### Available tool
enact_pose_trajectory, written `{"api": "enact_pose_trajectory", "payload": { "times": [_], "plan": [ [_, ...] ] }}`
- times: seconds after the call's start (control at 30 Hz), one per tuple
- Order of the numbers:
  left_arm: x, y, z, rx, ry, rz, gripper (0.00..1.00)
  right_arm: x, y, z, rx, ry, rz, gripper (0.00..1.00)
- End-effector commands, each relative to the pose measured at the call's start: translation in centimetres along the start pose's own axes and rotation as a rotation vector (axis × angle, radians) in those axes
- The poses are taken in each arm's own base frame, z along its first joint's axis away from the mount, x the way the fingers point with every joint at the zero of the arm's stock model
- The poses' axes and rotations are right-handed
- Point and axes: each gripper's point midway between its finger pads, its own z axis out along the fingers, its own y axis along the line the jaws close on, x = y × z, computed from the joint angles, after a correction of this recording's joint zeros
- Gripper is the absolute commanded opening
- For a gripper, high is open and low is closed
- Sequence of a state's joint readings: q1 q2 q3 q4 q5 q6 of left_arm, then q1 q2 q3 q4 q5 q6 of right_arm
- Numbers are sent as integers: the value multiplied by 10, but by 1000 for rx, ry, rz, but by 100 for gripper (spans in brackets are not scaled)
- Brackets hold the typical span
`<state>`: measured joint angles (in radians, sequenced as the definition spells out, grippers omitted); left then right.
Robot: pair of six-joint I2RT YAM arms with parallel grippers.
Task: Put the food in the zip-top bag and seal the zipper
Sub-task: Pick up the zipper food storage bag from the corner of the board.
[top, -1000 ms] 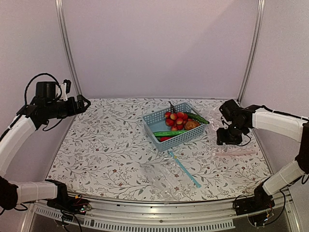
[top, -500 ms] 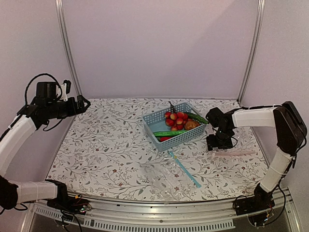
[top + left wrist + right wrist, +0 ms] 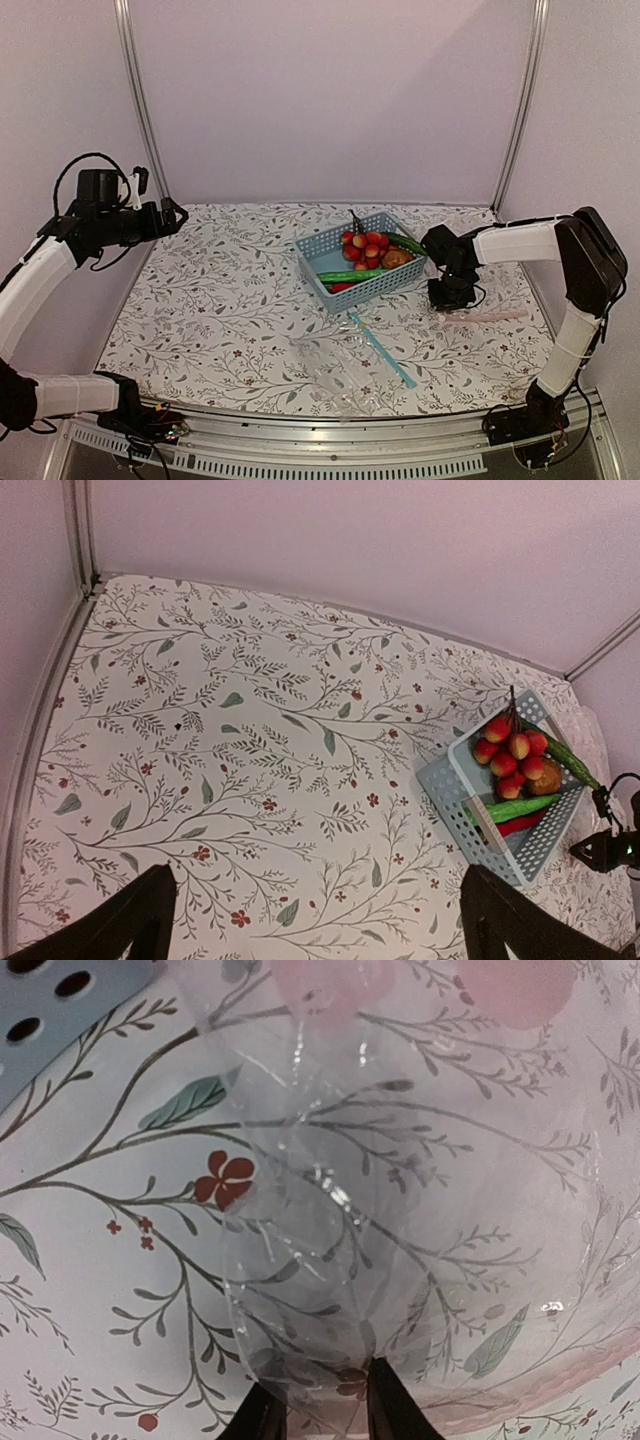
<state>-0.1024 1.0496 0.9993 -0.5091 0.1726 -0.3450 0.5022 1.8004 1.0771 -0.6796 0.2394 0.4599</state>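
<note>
Bag-grab step: right end effector (image 3: pixel 322 1412) closing on zip-top bag (image 3: pixel 420 1200) film beside basket (image 3: pixel 312 252). Left end effector (image 3: pixel 172 214) released, parked high. Food (image 3: pixel 368 256) all in basket. Next, probably: lift the zipper (image 3: pixel 487 316) edge and open the mouth.

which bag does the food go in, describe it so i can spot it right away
Start at the blue basket of food in the middle of the table; the bag lies just right of it, under the right hand. It is clear plastic with a pale pink strip along one edge, whereas the other clear bag, nearer the front, has a teal-blue strip.
</note>
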Motion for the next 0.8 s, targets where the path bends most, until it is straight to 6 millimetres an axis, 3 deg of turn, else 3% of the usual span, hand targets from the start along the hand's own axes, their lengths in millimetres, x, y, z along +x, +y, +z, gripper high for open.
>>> {"api": "enact_pose_trajectory", "payload": {
  "times": [0.0, 0.13, 0.33, 0.6, 0.77],
  "plan": [
    [4, 5, 4, -10, 11, -9, 100, 3, 0, 1, -4, 8, 15, 18],
    [4, 5, 4, -14, 10, -9, 100, 1, 0, -18, -49, -30, 35, 1],
    [5, -4, 3, 12, 12, 16, 100, 6, -11, -45, -65, -72, 82, 0],
    [16, -47, 0, 106, 29, 78, 100, 10, -43, -103, -55, -185, 158, 0],
    [28, -86, -4, 201, 37, 79, 100, 9, -30, -139, -202, -210, 157, 0]
  ]
}}
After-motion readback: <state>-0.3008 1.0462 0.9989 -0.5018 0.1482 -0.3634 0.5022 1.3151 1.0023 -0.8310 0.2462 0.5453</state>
